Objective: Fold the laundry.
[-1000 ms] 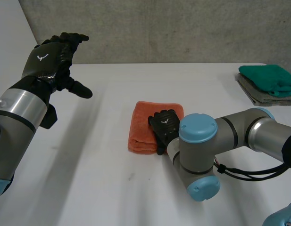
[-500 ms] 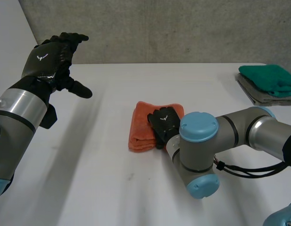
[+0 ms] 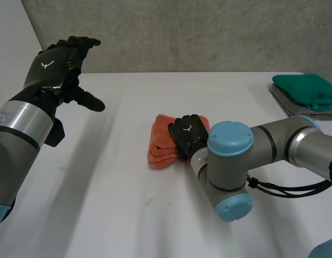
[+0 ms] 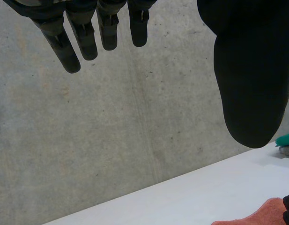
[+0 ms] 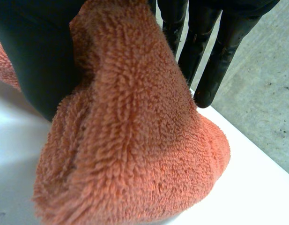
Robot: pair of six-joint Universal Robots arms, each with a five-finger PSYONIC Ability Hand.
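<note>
A folded orange towel (image 3: 161, 141) lies in the middle of the white table (image 3: 128, 215). My right hand (image 3: 188, 134) is on its right end. In the right wrist view the thumb (image 5: 32, 56) presses one side of the orange towel (image 5: 135, 154) and the fingers (image 5: 214, 56) reach down the other side, so the thick fold is pinched between them. My left hand (image 3: 55, 64) is raised high above the table's far left, away from the towel. Its fingers (image 4: 88, 37) are straight and spread from the thumb (image 4: 247, 84), holding nothing.
A folded green towel (image 3: 308, 88) rests on a folded grey one (image 3: 300, 110) at the table's back right corner. A concrete wall (image 3: 209, 32) runs behind the table. My right arm's wrist (image 3: 227, 161) sits just in front of the orange towel.
My right hand has tightened on the towel's right end and drawn it slightly back and up, bunching the fold. The left arm has stayed still.
</note>
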